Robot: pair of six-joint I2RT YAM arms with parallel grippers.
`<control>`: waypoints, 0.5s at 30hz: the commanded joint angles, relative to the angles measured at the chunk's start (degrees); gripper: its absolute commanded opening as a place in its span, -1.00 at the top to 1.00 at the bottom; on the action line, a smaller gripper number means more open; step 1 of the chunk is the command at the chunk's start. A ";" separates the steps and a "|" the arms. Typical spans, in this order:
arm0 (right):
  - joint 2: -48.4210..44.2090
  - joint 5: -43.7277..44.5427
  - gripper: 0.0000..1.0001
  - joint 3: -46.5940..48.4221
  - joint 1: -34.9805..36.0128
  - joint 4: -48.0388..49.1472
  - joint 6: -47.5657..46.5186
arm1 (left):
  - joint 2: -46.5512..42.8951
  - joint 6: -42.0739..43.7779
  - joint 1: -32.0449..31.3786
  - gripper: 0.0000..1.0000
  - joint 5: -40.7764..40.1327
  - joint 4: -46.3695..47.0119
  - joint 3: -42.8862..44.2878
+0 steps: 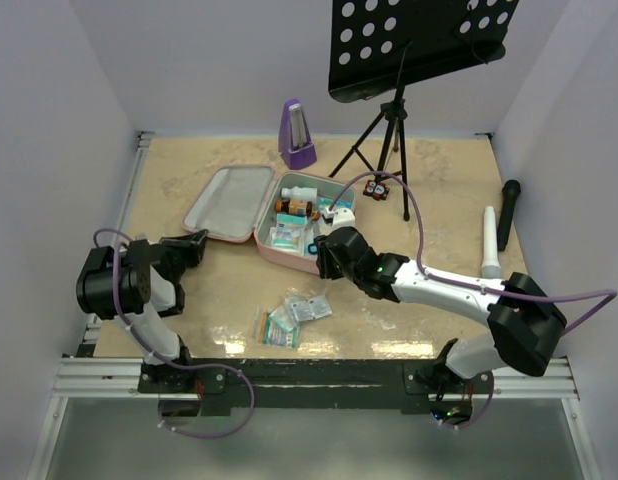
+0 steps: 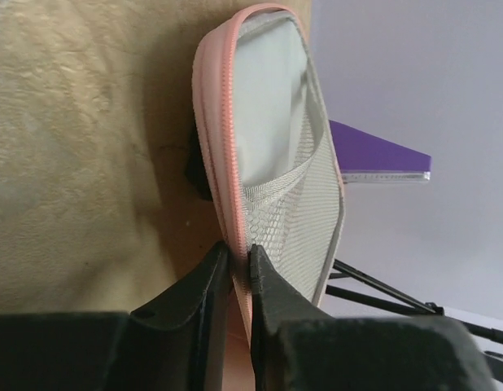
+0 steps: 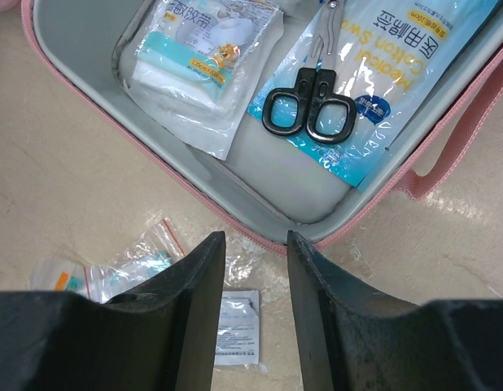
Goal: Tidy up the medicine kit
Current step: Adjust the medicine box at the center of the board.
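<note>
The pink medicine kit lies open; its mesh-lined lid (image 1: pixel 229 203) is to the left of its grey base (image 1: pixel 286 259). My left gripper (image 1: pixel 196 246) is shut on the lid's pink zip rim (image 2: pixel 229 163), which runs between its jaws in the left wrist view (image 2: pixel 239 254). My right gripper (image 1: pixel 324 257) is open and empty above the base's near corner (image 3: pixel 276 175), as the right wrist view (image 3: pixel 255 244) shows. Black-handled scissors (image 3: pixel 310 110), a blue cotton-swab packet (image 3: pixel 398 73) and a white gauze packet (image 3: pixel 204 57) lie in the base.
Loose packets (image 1: pixel 294 318) lie on the table in front of the kit, among them a white sachet (image 3: pixel 238 326) and clear zip bags (image 3: pixel 113 269). A purple metronome (image 1: pixel 296 133), a music stand (image 1: pixel 389 120), a black microphone (image 1: pixel 508 212) and a white tube (image 1: pixel 490 243) stand behind and to the right.
</note>
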 commanded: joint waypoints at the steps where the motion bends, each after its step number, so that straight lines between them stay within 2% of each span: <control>1: -1.67 -1.39 0.18 -1.12 0.42 -1.93 0.40 | -5.46 5.13 -0.71 0.71 1.43 5.89 1.33; 8: -2.46 -1.48 0.18 -1.12 0.42 -2.10 0.58 | -14.95 12.17 -0.89 1.00 1.17 -3.43 1.95; 15: -3.60 -2.27 0.18 -1.73 0.68 -2.89 1.63 | -29.62 21.30 -2.82 1.00 -0.06 -18.53 1.51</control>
